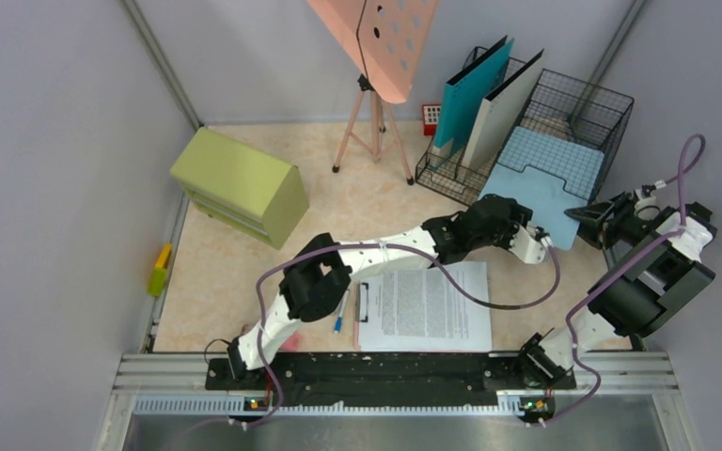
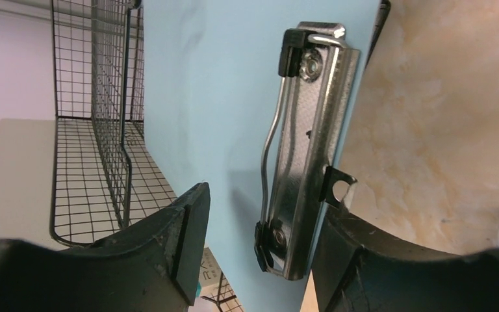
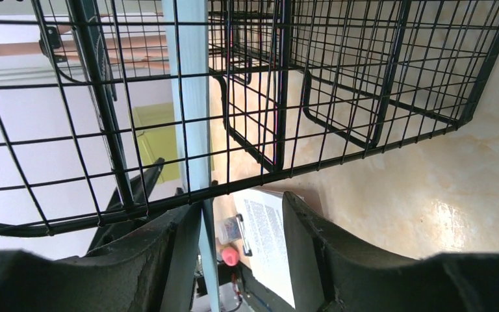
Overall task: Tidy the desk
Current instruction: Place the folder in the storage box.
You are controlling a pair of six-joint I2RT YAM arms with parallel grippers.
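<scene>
Broadly, pale marbled desk (image 1: 216, 282) spread between grey walls and the near rail. At its far right corner, wire basket (image 1: 611, 108) with a light-blue clipboard (image 1: 550, 169) lying half in, clip end sticking out toward the arms. Left gripper (image 2: 263, 201) parted wide astride the metal clip (image 2: 305, 149), one finger over the blue board, the other by the clip's edge, not pinching. Right gripper (image 3: 240, 208) likewise parted, thin board edge between the fingers, basket wire just above. Probably filing this board into the basket. Next: close on the clip end and slide it deeper, minding the wire rim. Left to tidy, near the rail: printed sheet on its own clipboard (image 1: 428, 305).
</scene>
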